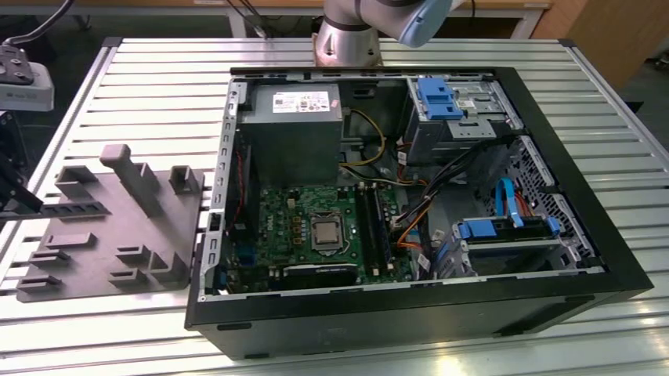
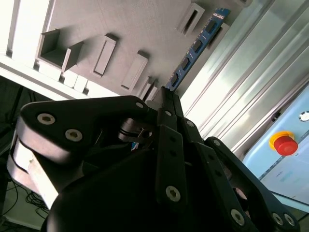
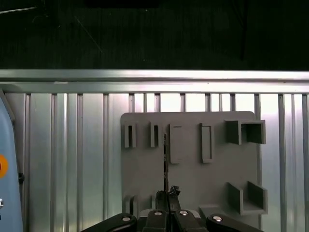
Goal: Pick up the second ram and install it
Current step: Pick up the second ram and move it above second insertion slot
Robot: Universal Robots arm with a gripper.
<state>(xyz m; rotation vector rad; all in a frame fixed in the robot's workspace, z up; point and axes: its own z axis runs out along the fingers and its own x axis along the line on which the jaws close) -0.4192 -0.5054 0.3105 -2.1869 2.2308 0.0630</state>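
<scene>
My gripper (image 2: 165, 96) is shut on the second ram (image 2: 195, 46), a slim blue stick with dark chips that juts out past the black fingertips. In the first wrist view the ram (image 3: 165, 159) shows edge-on as a thin dark line, with the gripper (image 3: 167, 195) holding its near end. It hangs above the grey moulded tray (image 3: 193, 183), apart from the tray's slots. In the exterior view the tray (image 1: 94, 251) lies at the left on the slatted table. The open computer case (image 1: 408, 313) holds the motherboard (image 1: 313, 227) with its memory slots (image 1: 374, 227).
The arm's base (image 1: 350, 35) stands behind the case. Inside the case are a power supply (image 1: 290, 125), blue drive brackets (image 1: 439, 98) and loose cables (image 1: 418, 211). A pale blue box with a red button (image 2: 284, 143) sits beside the tray. The ribbed metal table (image 1: 157, 94) extends around everything.
</scene>
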